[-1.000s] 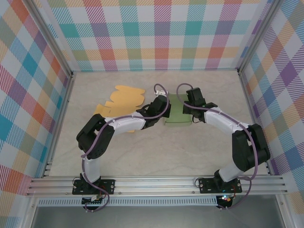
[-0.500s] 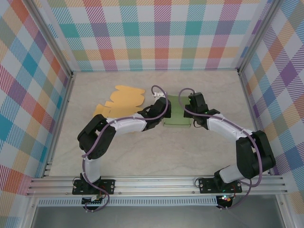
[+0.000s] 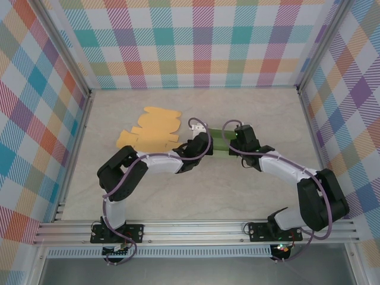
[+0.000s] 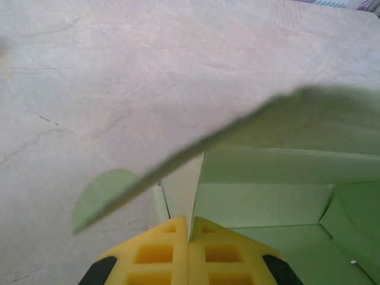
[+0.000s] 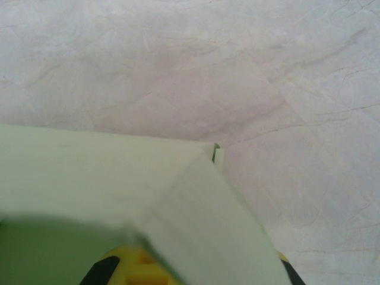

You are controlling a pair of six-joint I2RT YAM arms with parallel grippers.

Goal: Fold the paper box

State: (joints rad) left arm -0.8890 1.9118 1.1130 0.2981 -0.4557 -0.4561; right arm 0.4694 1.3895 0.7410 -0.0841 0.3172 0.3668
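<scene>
Green card stock. Overhead view: the paper box (image 3: 218, 144) sits mid-table (image 3: 178, 196) between the two wrists. It reads as a narrower strip than a second ago, when it showed a broad square face. Both arms have drawn in toward the near edge, with the left gripper (image 3: 203, 144) and right gripper (image 3: 238, 141) touching its two ends. The orange card blank (image 3: 151, 127) lies flat beside the left arm, unmoved. I judge the box is being tipped or squeezed, so a side fold is under way, not done.

Left wrist view: yellow fingers (image 4: 160, 255) pressed together, no gap. A pale box wall (image 4: 181, 190) rises right from their seam, which looks like a pinch on that wall. The open interior lies beyond. One rounded flap (image 4: 178, 160) hangs loose across the frame, not tucked.

Right wrist view: a green panel (image 5: 89, 172) lies over the fingers (image 5: 122, 270), with a yellow sliver visible. Jaws closed. Whether paper is between them I cannot tell.
</scene>
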